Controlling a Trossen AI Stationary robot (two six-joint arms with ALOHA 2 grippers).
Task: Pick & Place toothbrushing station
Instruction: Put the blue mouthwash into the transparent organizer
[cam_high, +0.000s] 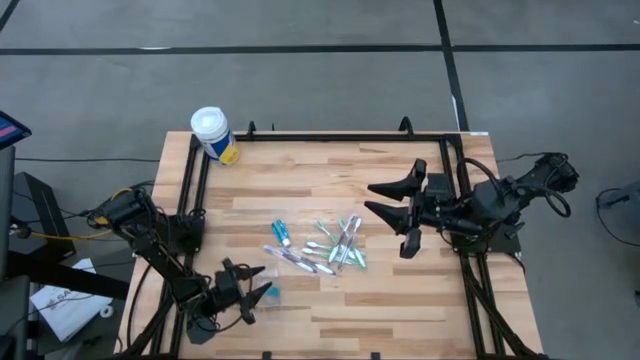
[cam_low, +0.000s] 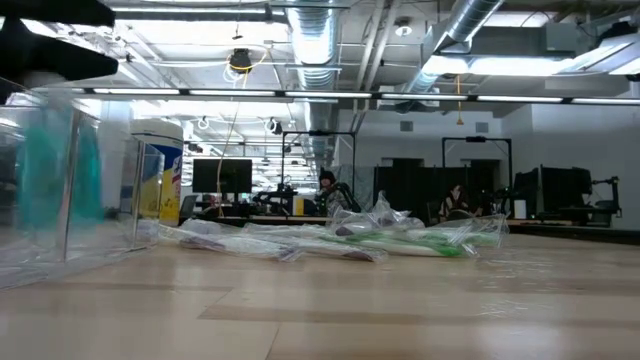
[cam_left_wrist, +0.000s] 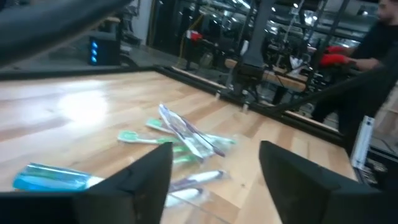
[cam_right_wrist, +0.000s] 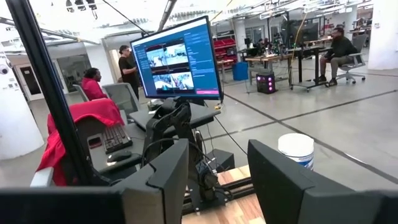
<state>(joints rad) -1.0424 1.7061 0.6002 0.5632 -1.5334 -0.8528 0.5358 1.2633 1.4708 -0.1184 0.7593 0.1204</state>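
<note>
Several slim green, purple and white toothbrushes in clear wrappers lie in a loose pile at the table's middle; they also show in the low view and in the left wrist view. A teal-and-white tube lies on the pile's left side and shows in the left wrist view. A see-through holder with something teal in it stands near the front edge, and shows at the left of the low view. My left gripper is open right beside the holder. My right gripper is open and empty, raised at the right. My left gripper's open fingertips stand at the see-through holder's left side, coming level from the table's left. I cannot tell whether they touch it.
A big white-lidded canister with a yellow label stands at the table's far left corner. Bare wood lies along the front right and far middle. People and desks show in the room behind.
</note>
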